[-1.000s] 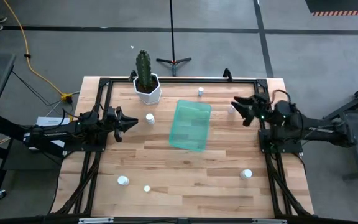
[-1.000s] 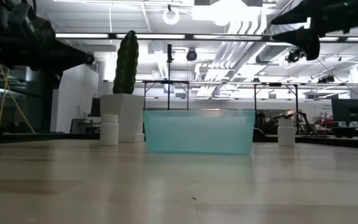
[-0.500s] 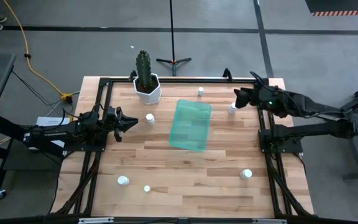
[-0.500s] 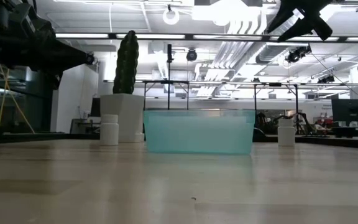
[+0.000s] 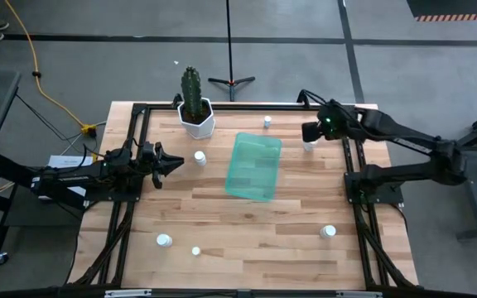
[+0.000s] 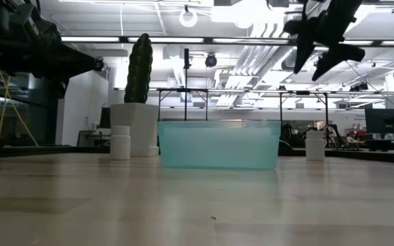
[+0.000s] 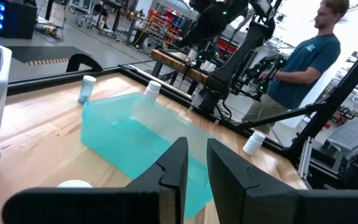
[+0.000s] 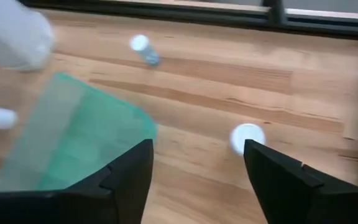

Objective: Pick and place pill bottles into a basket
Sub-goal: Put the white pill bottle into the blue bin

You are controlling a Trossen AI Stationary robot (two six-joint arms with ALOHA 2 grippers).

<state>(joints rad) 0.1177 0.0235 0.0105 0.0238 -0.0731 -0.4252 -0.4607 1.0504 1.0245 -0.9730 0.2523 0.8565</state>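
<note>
Wood-topped table [image 5: 247, 223] fills my overhead feed. My right gripper [image 5: 309, 132] hangs above the far right corner, fingers spread wide and empty, with one pill bottle [image 8: 247, 137] on the boards just below and ahead of it; the basket [image 5: 254, 165] lies off to its inner side. My left gripper [image 5: 175, 161] waits opposite, fingers nearly together, seemingly empty, another bottle [image 5: 199, 156] just beyond its tips.

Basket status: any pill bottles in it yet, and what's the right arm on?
Done: nothing; the basket looks empty. In hand: the right gripper, open, hovers above a pill bottle right of the basket. Left: all six bottles visible on the table. The left gripper waits at the left.
</note>
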